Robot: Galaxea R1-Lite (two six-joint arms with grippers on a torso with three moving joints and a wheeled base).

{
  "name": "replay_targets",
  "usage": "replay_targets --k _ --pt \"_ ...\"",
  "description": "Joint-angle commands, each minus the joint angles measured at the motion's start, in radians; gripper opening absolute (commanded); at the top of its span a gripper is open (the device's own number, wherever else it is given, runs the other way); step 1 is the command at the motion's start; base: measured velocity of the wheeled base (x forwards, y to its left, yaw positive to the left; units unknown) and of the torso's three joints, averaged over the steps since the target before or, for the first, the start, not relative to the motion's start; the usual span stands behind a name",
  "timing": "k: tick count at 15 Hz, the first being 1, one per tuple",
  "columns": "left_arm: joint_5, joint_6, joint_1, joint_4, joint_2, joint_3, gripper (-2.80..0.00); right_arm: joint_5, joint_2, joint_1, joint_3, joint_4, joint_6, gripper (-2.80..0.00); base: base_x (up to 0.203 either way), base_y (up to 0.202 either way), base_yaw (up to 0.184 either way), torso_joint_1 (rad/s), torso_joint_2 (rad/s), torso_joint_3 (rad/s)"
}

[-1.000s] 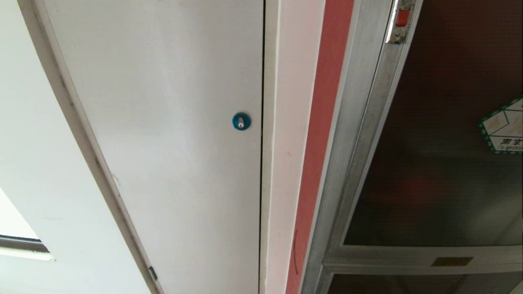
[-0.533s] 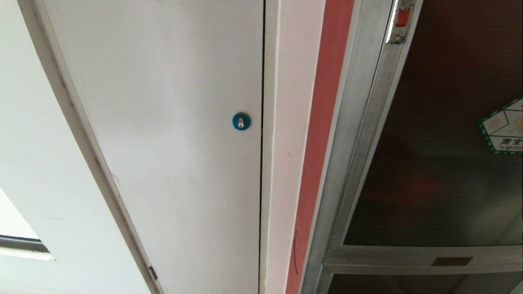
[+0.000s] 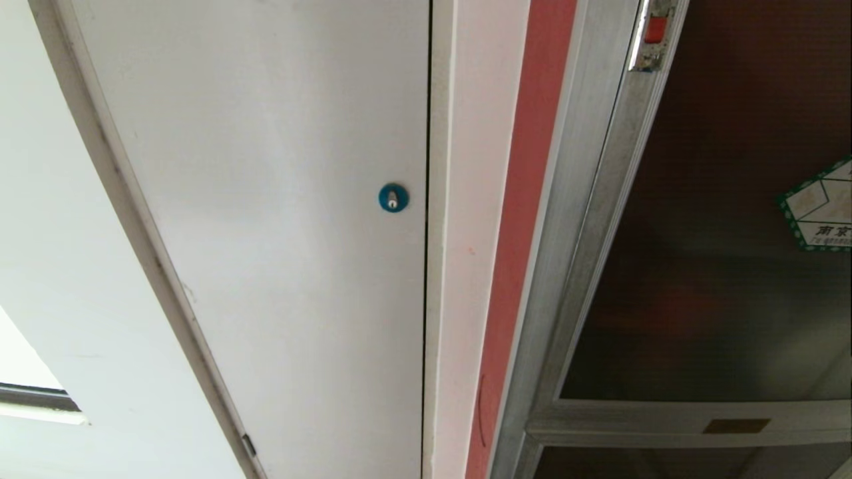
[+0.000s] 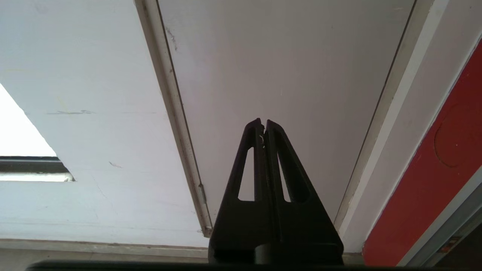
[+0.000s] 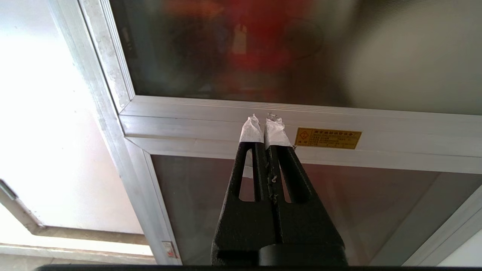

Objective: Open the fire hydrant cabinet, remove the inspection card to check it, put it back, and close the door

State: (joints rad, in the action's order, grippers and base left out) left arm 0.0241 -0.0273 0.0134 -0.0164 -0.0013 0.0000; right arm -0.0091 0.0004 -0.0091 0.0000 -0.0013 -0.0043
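The fire hydrant cabinet (image 3: 586, 219) stands at the right of the head view, silver-framed with dark glass. Its upper door (image 3: 719, 266) is closed, with a green-edged hexagonal sticker (image 3: 820, 207) and a small red latch (image 3: 655, 29) near the top of its frame. In the right wrist view my right gripper (image 5: 264, 122) is shut and empty, its white-taped tips in front of the silver crossbar (image 5: 211, 120) under the door. Red shapes show dimly through the glass (image 5: 263, 45). The left gripper (image 4: 262, 123) is shut, facing the white door. The inspection card is out of view.
A plain white door (image 3: 279, 233) with a round blue lock (image 3: 393, 197) fills the left and middle. A red strip of wall (image 3: 522, 219) runs beside the cabinet frame. An orange label (image 5: 327, 138) sits on the crossbar, above the lower dark panel (image 5: 339, 210).
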Motion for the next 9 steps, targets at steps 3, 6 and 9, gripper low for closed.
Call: replay_targets --k 3,6,9 --pt "0.000 0.000 0.000 0.000 0.001 0.006 -2.80 0.000 -0.002 0.000 -0.001 0.000 0.000 -2.80 0.000 0.000 0.000 0.000 0.00 0.000" --pt "0.000 0.000 0.000 -0.001 0.001 0.007 -2.80 0.000 -0.002 0.000 0.000 0.000 0.003 -2.80 0.000 0.000 0.000 0.000 0.00 0.000" --pt "0.000 0.000 0.000 0.000 0.001 0.007 -2.80 0.000 -0.002 0.000 0.000 0.000 0.021 -2.80 0.000 0.000 0.000 0.000 0.00 0.000"
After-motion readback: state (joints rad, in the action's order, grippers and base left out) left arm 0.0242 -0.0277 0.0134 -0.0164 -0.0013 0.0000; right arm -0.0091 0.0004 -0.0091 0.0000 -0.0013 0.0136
